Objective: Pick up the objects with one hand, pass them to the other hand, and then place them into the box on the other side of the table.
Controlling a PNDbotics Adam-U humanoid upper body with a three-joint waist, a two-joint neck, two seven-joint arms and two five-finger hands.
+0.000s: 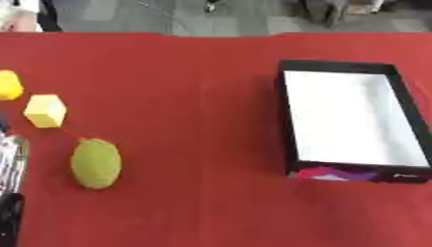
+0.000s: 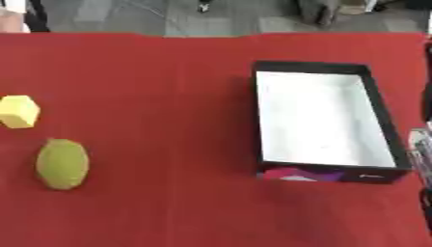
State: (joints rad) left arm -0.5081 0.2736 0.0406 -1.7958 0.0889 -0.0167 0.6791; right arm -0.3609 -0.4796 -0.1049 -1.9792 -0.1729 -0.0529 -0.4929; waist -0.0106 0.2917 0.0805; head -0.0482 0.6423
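left robot hand point(image 1: 10, 159) far from white-lined box point(image 1: 291, 120)

Desk point(image 1: 194, 87) under red cloth, fills view; grey floor beyond far edge. Black box point(image 1: 353, 120) with white inside at 3 o'clock, long side running toward 12, nothing in it. Green oval fruit point(image 1: 95, 163) at 8 o'clock. Yellow block point(image 1: 46, 111) just beyond fruit toward 9, apart from it. Second yellow piece point(image 1: 8, 85) at 9–10 o'clock, cut by left edge.
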